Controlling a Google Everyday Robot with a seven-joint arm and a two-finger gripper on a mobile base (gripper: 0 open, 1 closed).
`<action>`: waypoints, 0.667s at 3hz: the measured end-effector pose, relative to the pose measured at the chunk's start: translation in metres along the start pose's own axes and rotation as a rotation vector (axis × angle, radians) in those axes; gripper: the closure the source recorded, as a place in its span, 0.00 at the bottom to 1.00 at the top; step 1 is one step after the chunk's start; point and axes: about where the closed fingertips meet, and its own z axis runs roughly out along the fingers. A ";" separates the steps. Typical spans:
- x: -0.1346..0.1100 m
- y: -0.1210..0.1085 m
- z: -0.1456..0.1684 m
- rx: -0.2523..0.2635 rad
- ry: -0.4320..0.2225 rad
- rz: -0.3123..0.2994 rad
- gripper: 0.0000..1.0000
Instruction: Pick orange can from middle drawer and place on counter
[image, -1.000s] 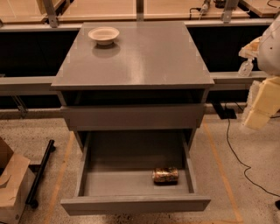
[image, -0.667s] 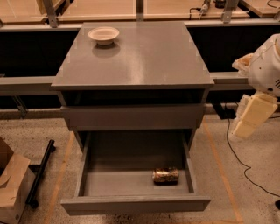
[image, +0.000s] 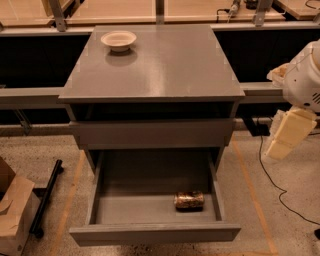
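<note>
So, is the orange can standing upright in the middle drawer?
No, the orange can lies on its side; the hand hangs right of the counter.

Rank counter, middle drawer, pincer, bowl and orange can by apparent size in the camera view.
Counter and middle drawer, about alike, drawer nearer; then the pincer, right of the cabinet; then bowl and orange can, about alike, can nearer.

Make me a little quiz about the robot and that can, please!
1. True or false: the orange can stands upright on the counter.
2. What sits on the counter? A) a pale bowl B) a red cup C) a banana
3. Fill in: the end effector hangs near the picture's ____ edge, outside the middle drawer.
Key: 1 false, it lies on its side in the middle drawer; 2 A; 3 right.
</note>
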 end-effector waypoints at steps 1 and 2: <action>0.004 0.009 0.030 -0.020 -0.033 0.017 0.00; -0.002 0.021 0.081 -0.037 -0.106 -0.008 0.00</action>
